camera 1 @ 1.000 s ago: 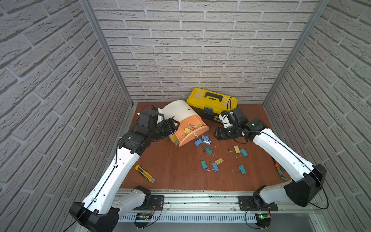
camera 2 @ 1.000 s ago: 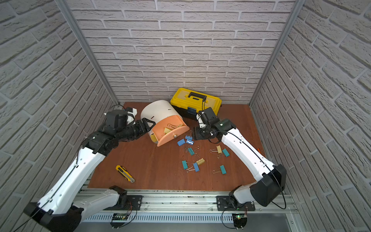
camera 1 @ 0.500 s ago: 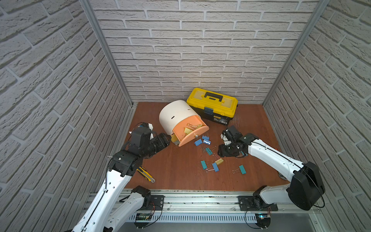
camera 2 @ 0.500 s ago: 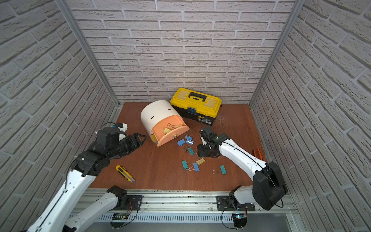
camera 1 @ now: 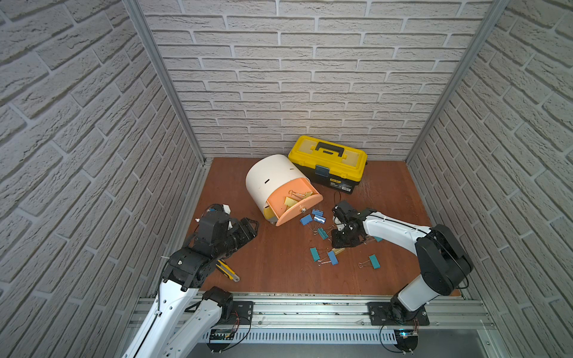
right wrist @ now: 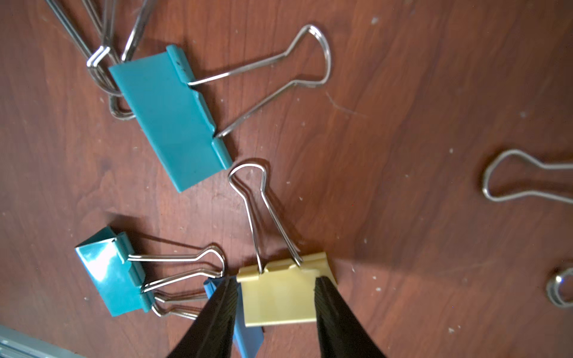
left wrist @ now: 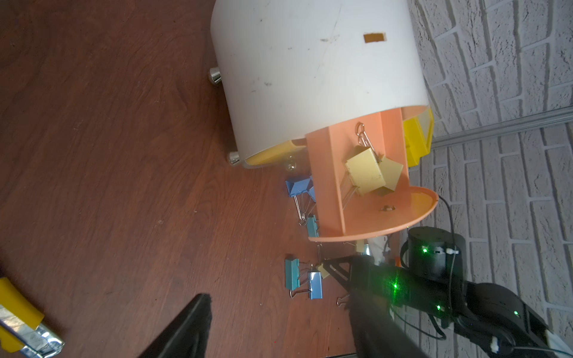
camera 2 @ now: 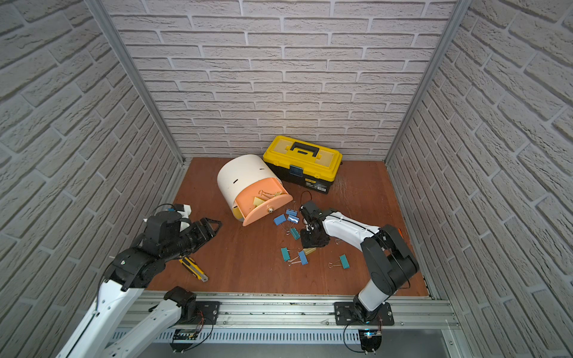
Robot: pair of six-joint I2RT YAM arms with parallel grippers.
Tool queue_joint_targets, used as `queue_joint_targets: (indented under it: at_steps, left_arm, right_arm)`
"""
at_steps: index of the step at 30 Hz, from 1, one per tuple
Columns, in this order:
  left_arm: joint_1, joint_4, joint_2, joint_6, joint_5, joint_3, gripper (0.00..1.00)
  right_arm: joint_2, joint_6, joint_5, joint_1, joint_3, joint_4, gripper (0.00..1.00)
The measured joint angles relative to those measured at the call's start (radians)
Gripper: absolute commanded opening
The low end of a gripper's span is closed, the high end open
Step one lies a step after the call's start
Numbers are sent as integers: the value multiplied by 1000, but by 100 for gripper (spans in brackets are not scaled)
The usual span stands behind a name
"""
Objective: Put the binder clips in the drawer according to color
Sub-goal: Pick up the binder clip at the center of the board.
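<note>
Left wrist cam: white drum cabinet point(left wrist: 310, 77) on the brown worktop point(left wrist: 108, 155), peach drawer point(left wrist: 328, 186) pulled way out w/ a few pale yellow clips point(left wrist: 366, 173) piled inside. Yellow drawer point(left wrist: 417, 139) next to it is out a little too. Blue clip point(left wrist: 299, 187) sits right by the peach front; teal clip point(left wrist: 292, 272) + another blue one point(left wrist: 315, 285) lie side by side further off. Black right gripper point(left wrist: 329, 266) has its tip at a small yellow clip point(left wrist: 324, 270) just beside those two. Utility knife point(left wrist: 18, 316) is well apart from all the clips.

I work in a lab booth: brick-patterned panels point(camera 1: 310, 77) wall in a wooden tabletop point(camera 1: 279, 279) edged by an aluminium mounting rail point(camera 1: 310, 310).
</note>
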Motion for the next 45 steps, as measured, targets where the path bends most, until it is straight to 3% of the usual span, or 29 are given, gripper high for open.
queue_joint_targets:
  at_steps: [8, 17, 26, 45]
  left_arm:
    - [0, 0, 10, -6, 0, 0, 74]
    - [0, 1, 24, -6, 0, 0, 75]
    - [1, 2, 40, -6, 0, 0, 75]
    - [1, 3, 39, -15, -2, 0, 75]
  right_arm:
    - [30, 0, 45, 3, 31, 0, 45]
    - [-66, -21, 56, 3, -32, 3, 61]
    - [-191, -46, 58, 4, -129, -19, 63]
    - [-143, -45, 82, 77, -181, -8, 71]
